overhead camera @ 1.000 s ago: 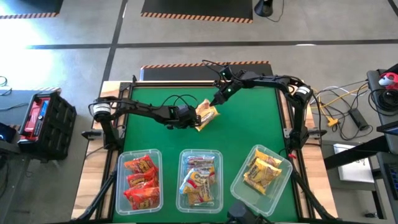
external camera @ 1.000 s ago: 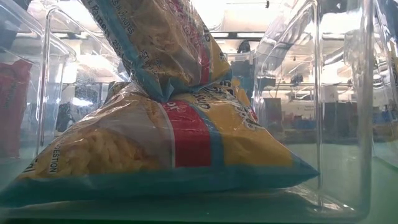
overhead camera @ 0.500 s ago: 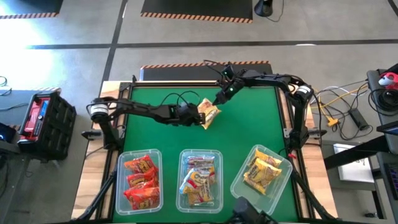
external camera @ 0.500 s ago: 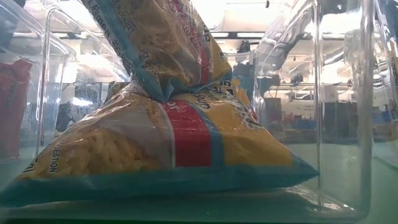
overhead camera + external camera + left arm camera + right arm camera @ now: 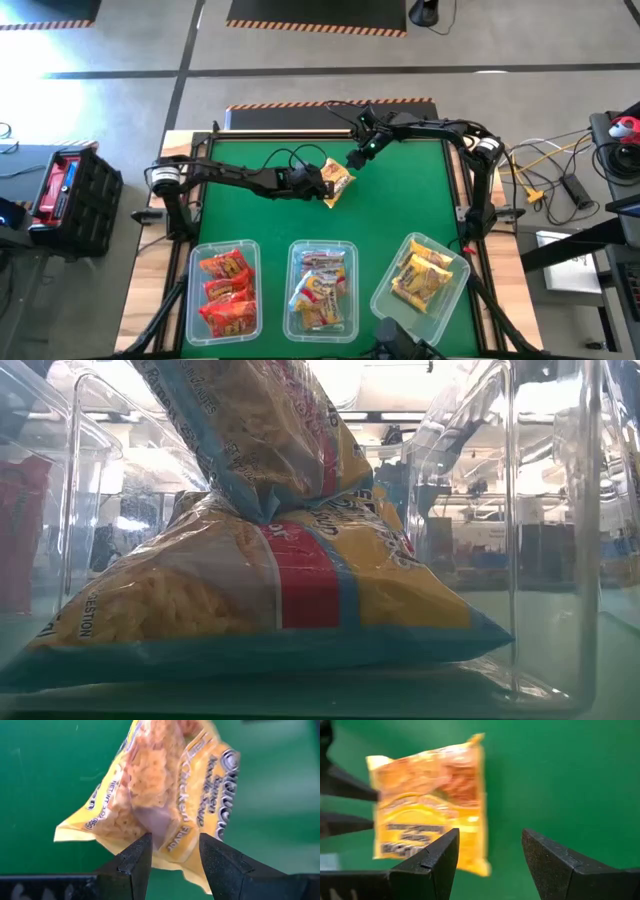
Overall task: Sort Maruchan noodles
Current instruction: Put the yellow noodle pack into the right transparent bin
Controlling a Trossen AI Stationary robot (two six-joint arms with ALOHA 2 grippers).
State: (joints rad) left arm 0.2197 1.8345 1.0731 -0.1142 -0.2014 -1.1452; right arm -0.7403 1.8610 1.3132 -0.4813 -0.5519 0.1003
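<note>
One yellow Maruchan noodle packet (image 5: 338, 184) lies at my left gripper (image 5: 318, 180), which is part open above the middle of the green table (image 5: 400, 210). In the left wrist view the packet (image 5: 165, 790) stands out beyond the gripper (image 5: 172, 852). My right gripper (image 5: 357, 157) hovers just beyond the packet's far right side, open and with nothing between its fingers (image 5: 490, 855). In its view the packet (image 5: 427, 802) lies ahead, apart from its fingers. Other noodle packets lie in three clear tubs at the near edge. My left gripper's two fingers stand apart at one edge of the packet. The fingers come from the table's left, slanting down. The rest of the packet sticks out past the fingers toward the right, bent and partly turned on edge.
Three clear tubs stand along the near edge. The left tub (image 5: 192, 300) holds red packets, the middle tub (image 5: 352, 300) holds yellow-pink ones and the tilted right tub (image 5: 460, 285) holds yellow ones. The low view looks into a tub at stacked packets (image 5: 250, 610). A black case (image 5: 65, 190) stands off the table's left.
My right gripper has opened, let go of the yellow packet and drawn back a little toward the far right. My left gripper stays part open. It has moved slightly right and up, and the packet has turned somewhat.
</note>
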